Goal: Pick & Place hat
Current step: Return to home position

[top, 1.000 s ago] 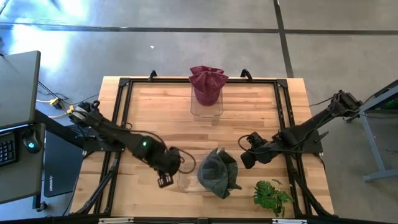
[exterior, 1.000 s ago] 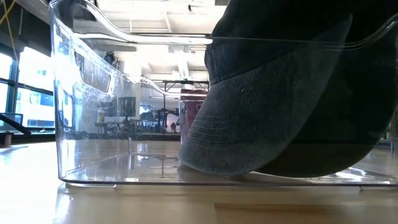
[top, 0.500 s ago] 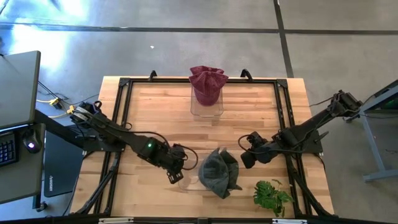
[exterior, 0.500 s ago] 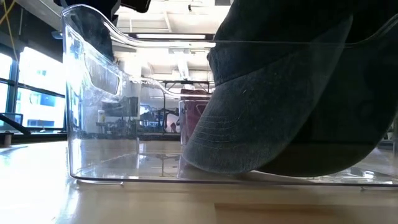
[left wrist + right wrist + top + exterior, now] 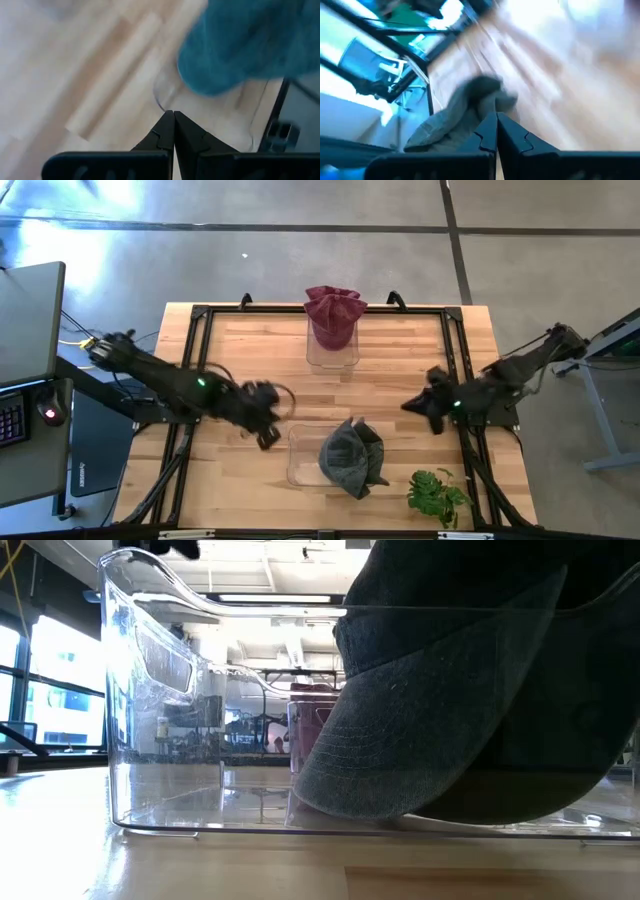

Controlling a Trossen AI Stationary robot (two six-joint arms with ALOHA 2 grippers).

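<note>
A dark grey hat (image 5: 350, 455) lies in a clear plastic bin (image 5: 300, 458) near the table's near edge, resting on the bin's floor with its brim (image 5: 400, 740) toward the low camera. My left gripper (image 5: 266, 436) is shut and hovers just left of the bin, touching nothing. Its wrist view shows the bin's corner (image 5: 165, 95) and the hat (image 5: 240, 45) ahead of its fingertips (image 5: 174, 116). My right gripper (image 5: 412, 406) is shut and sits right of the bin, pointing at the hat (image 5: 460, 115).
A second clear bin (image 5: 332, 352) at the table's far edge holds a maroon hat (image 5: 335, 315). A green plant sprig (image 5: 438, 495) lies at the near right corner. Black frame rails (image 5: 200, 360) run along the table's sides. Bare wood lies between the two bins.
My left gripper first moved right against the clear bin, and the bin slid a little to the right with the hat inside. The gripper then drew back toward the far left, clear of the bin. My right gripper rose and shifted slightly toward the table's far edge.
</note>
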